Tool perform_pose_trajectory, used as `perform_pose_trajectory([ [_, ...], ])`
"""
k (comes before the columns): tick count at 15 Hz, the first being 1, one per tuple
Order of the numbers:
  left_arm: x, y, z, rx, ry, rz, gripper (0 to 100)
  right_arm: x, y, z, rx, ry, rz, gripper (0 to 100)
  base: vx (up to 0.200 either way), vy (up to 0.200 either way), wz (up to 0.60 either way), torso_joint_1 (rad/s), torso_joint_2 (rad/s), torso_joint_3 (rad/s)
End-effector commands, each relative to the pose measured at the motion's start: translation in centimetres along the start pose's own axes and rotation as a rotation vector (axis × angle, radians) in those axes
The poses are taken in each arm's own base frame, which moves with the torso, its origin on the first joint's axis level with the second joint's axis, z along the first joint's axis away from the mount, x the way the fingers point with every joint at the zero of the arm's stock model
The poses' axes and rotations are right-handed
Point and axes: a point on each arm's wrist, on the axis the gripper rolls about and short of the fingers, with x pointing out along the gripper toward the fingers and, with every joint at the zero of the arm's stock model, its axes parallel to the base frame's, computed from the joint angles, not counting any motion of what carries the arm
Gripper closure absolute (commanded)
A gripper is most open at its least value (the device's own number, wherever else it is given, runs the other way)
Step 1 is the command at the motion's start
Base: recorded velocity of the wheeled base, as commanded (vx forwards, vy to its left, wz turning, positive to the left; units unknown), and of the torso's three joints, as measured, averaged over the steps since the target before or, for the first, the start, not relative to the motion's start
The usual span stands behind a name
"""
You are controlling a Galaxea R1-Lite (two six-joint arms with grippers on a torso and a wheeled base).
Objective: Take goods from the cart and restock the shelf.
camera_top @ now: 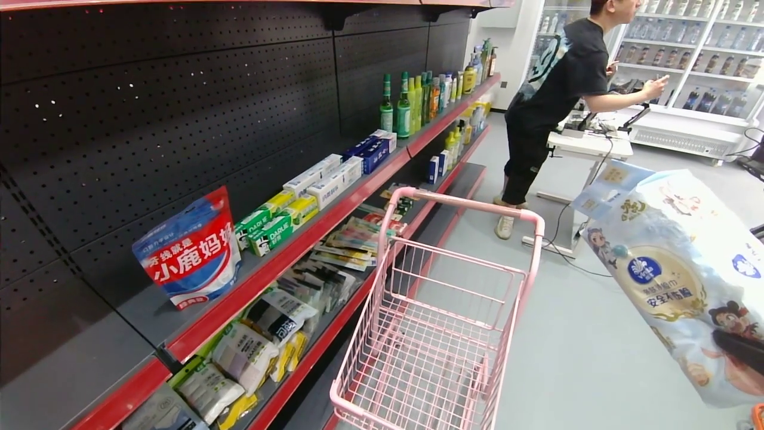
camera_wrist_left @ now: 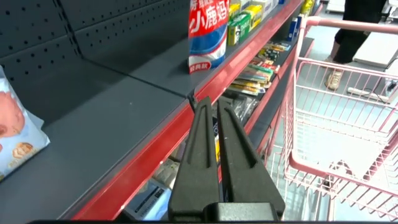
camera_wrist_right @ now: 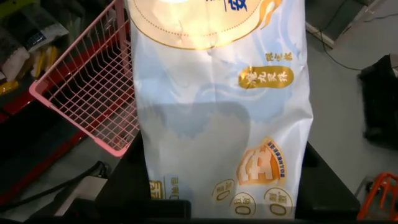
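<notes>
Right fingers (camera_wrist_right: 326, 186) half behind bag (camera_wrist_right: 217, 112)

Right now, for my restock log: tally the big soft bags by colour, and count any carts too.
Red-and-blue pouch: 1
Pale blue bag, held up: 1
White bag with orange print: 1
Pink cart: 1
Total: 4

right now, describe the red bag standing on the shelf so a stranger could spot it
Find the black pegboard shelving with red-edged shelves, left of the pink wire cart. On the upper stocked shelf stands a red, white and blue pouch. Its neighbours are low green and white cartons; it is a soft upright bag.
</notes>
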Motion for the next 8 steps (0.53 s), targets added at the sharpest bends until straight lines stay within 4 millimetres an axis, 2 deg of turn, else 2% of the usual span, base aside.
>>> perform_pose_trajectory([
  [1, 0.00, 0.00, 0.01, 0.000, -0.001, 0.000, 100, 0.29, 0.02, 0.02, -0.003, 0.013, 0.001, 100, 0.000, 0.000, 0.00, 0.159, -0.35, -0.178],
  [8, 0.01, 0.00, 0.01, 0.000, 0.001, 0.000, 100, 0.57, 0.04, 0.08, -0.014, 0.026, 0.003, 100, 0.000, 0.000, 0.00, 0.120, -0.25, -0.133],
])
